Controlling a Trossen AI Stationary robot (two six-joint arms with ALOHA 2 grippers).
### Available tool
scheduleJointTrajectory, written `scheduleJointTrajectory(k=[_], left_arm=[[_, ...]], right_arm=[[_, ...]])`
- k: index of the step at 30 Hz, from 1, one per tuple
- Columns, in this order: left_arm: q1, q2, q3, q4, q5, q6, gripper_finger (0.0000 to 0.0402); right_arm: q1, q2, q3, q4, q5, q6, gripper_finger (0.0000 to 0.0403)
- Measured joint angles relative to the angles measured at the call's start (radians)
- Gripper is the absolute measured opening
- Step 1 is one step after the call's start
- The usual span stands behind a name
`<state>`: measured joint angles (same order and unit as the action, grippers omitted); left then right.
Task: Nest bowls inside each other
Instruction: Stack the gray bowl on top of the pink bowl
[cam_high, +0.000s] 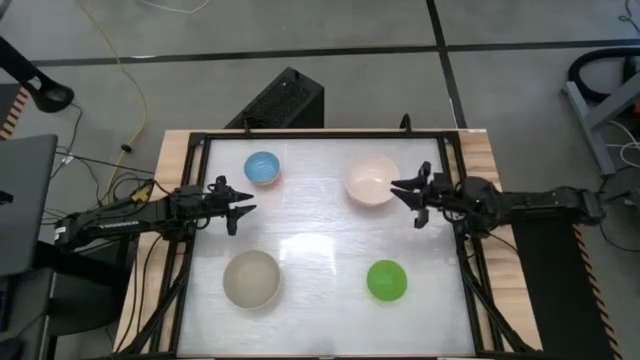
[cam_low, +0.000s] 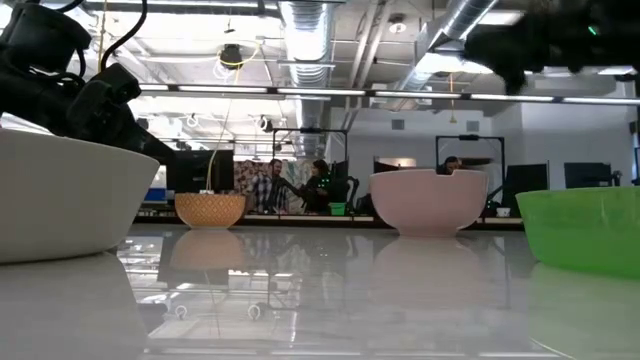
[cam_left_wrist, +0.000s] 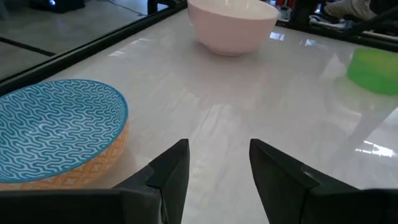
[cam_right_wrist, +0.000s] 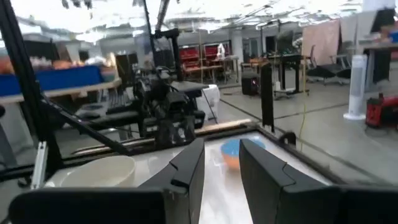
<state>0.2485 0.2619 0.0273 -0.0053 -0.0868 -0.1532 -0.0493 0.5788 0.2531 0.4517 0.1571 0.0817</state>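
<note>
Four bowls stand upright on their bases on the white table, apart from one another. The light blue bowl (cam_high: 262, 168), orange on the outside (cam_left_wrist: 62, 134), is far left. The pale pink-cream bowl (cam_high: 371, 181) is far right, the grey-beige bowl (cam_high: 251, 279) near left and the bright green bowl (cam_high: 386, 281) near right. My left gripper (cam_high: 243, 208) hovers open just near-side of the blue bowl, nothing between its fingers (cam_left_wrist: 217, 158). My right gripper (cam_high: 408, 203) is open and raised, right of the pink-cream bowl, also with nothing between its fingers (cam_right_wrist: 221, 162).
A black frame (cam_high: 320, 135) runs around the white table top, with wooden borders at left and right. The middle of the table (cam_high: 320, 230) between the bowls is bare. People sit in the room far behind the table (cam_low: 290, 185).
</note>
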Motion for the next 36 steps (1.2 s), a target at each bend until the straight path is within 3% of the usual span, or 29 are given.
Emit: scheduleJointTrajectory(k=[10,13,17,21,27,36], left_arm=[[0.0,0.0,0.0,0.022,-0.002,0.082,0.0158],[0.0,0.0,0.0,0.026,-0.042,0.09,0.0158],[0.0,0.0,0.0,0.026,-0.126,0.086,0.0158],[0.0,0.0,0.0,0.022,-0.183,0.049,0.0158],[0.0,0.0,0.0,0.018,-0.188,0.034,0.0158],[0.0,0.0,0.001,0.016,-0.188,0.018,0.0158]], right_arm=[[0.136,0.63,0.476,-0.056,-0.081,-0.235,0.0152],[0.189,0.788,0.611,-0.071,-0.093,-0.284,0.0172],[0.254,0.985,0.786,-0.171,-0.193,-0.363,0.0198],[0.31,1.16,0.959,-0.284,-0.213,-0.476,0.0214],[0.373,1.396,1.192,-0.479,-0.212,-0.649,0.0217],[0.38,1.638,1.519,-0.662,-0.212,-0.74,0.0217]])
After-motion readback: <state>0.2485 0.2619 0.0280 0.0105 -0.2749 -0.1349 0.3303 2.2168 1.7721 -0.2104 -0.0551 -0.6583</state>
